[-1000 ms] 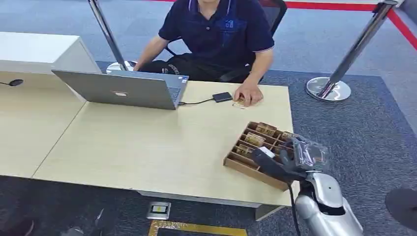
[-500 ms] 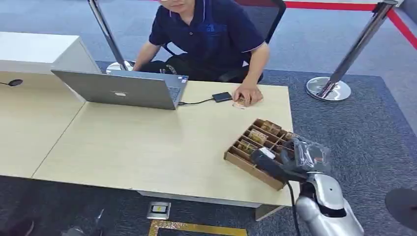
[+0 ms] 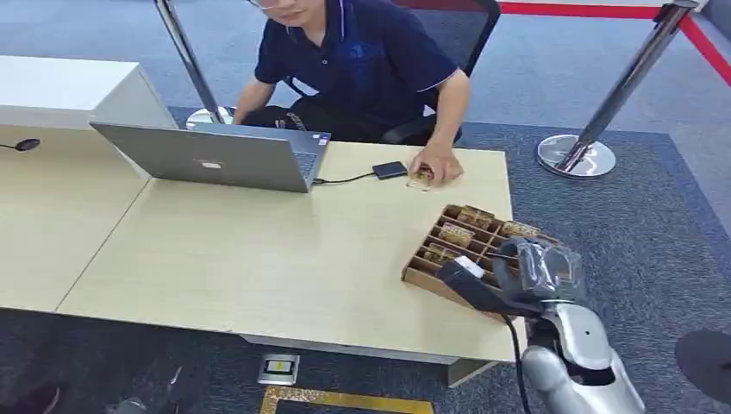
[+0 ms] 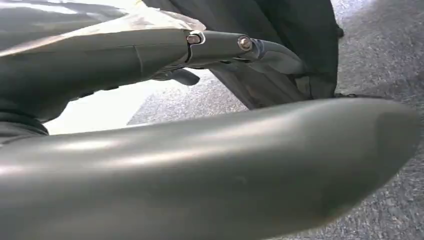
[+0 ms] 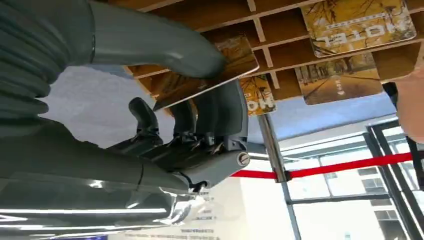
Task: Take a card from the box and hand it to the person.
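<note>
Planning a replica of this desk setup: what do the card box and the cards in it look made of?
Card box: probably thin unfinished wood or fibreboard, matte brown with slotted dividers. Cards: likely glossy plastic or coated stock, rigid, with printed autumn photos.

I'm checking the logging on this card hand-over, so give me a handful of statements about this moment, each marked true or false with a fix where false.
1. The right hand pinches a card between thumb and fingers. True.
2. The wooden box sits at the table's end beside the white cabinet. False: it lies at the opposite end, by the robot's right arm.
3. The laptop is closed flat. False: it stands open, its lid back toward the robot.
4. The person's hand rests on the table near a small black device. True.
5. The box's compartments hold no cards. False: several cards lie in them.
</note>
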Controlling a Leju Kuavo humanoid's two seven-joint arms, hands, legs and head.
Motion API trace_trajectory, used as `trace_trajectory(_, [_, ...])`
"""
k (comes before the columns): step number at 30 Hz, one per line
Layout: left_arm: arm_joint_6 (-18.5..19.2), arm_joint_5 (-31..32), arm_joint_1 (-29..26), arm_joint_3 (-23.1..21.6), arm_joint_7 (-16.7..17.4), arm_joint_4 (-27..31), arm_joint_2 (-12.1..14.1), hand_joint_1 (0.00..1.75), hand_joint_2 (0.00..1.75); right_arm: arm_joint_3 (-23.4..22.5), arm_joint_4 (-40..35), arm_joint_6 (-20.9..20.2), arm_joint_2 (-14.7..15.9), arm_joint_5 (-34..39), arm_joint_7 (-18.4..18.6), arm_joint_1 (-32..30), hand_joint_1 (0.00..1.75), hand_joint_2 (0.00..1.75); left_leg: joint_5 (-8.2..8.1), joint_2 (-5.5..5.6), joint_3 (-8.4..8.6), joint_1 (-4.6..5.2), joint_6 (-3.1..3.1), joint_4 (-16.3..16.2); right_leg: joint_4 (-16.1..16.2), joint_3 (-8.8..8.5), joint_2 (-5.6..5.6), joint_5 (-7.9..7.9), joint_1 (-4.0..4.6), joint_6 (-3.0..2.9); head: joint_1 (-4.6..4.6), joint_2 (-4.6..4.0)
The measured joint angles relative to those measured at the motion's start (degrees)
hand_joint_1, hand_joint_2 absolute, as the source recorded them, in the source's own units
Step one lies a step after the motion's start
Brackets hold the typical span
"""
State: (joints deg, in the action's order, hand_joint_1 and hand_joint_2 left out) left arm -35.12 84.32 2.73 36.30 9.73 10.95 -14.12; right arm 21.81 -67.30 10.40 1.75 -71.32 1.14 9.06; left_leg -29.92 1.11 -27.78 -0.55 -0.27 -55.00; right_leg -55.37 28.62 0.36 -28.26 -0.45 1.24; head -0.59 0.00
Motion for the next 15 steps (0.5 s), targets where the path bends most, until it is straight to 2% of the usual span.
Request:
trace_trajectory(7, [0.0,-0.1,0.0,0.0,0.0,0.0,0.0,0.0,0.0,0.9,-2.6,0.2,0.3,0.0,-0.7,1.5,1.27,1.75,0.0,0.0,-0.01,0.0,0.0,0.0,0.0,0.0,0.0,0.0,0.0,0.0,0.02,0.0])
trace_trajectory(15, [0.0,0.4,0.1,0.0,0.0,0.0,0.0,0.0,0.0,3.5,-3.6,0.0,-0.7,2.1,-2.4,8.8,1.27,1.75,0.01,-0.03,0.01,0.0,-0.01,0.0,0.0,0.0,0.0,0.01,0.0,-0.01,0.02,0.0])
